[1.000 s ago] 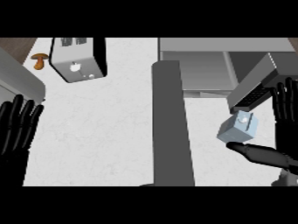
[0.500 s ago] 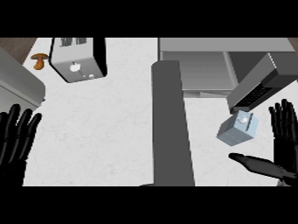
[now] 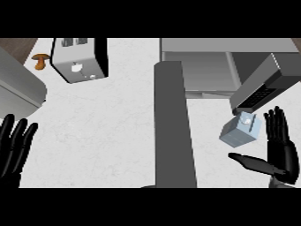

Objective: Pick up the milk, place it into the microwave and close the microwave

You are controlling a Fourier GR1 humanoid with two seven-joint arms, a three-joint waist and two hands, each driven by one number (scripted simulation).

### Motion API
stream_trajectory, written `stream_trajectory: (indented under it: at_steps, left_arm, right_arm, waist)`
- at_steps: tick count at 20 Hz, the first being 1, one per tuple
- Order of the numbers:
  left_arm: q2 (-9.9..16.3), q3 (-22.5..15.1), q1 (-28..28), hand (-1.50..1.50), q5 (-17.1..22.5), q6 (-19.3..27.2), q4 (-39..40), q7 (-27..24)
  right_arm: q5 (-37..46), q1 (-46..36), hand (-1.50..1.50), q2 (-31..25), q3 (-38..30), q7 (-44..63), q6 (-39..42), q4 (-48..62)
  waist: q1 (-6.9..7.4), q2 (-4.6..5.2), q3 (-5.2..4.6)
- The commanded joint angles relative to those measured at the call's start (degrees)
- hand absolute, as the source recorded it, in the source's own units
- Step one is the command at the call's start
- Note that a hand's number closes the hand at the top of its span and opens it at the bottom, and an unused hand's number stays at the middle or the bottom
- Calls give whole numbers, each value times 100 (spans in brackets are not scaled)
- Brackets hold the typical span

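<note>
1. Milk [image 3: 240, 132]: small carton standing on the counter [image 3: 114, 123], just right of the microwave door [image 3: 265, 84], which hangs open.
2. Right hand [image 3: 280, 150]: beside the milk, fingers straight, thumb spread, grasping nothing.
3. Step judged: the approach; next, close round the carton.
4. Left hand [image 3: 6, 150]: far from the milk, resting released.

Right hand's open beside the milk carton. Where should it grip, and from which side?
Probably around the flat side walls of the milk carton, below its capped top, coming from the right, where the open right hand already faces it. The microwave door crowds the far side.
</note>
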Motion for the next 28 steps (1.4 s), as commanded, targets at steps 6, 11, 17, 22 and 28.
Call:
stream_trajectory:
  at_steps: [6, 11, 17, 22, 28]
  left_arm:
    - [46, 249, -178, -150, 39, -29, 38, 130]
    - [-131, -44, 87, -150, -249, -105, 305, -361]
    - [-185, -563, 533, -150, -496, 152, -211, -359]
    - [14, 52, 23, -150, -25, 27, -61, -3]
    - [-71, -13, 184, -150, -59, 56, -42, -157]
  right_arm:
    - [-156, -928, -150, -257, -330, -1424, 346, 2421]
    - [54, -1678, -150, -416, -392, -1877, 58, 3715]
    - [143, -1771, 150, -793, -378, -2649, 682, 4640]
    - [613, -1778, 150, -847, -174, -3210, -83, 4488]
    - [468, -1651, 150, -589, 102, -3381, 1093, 4289]
  waist:
    - [7, 6, 0]
    - [30, 10, 1]
    - [58, 10, 4]
    - [30, 16, 4]
    - [20, 8, 2]
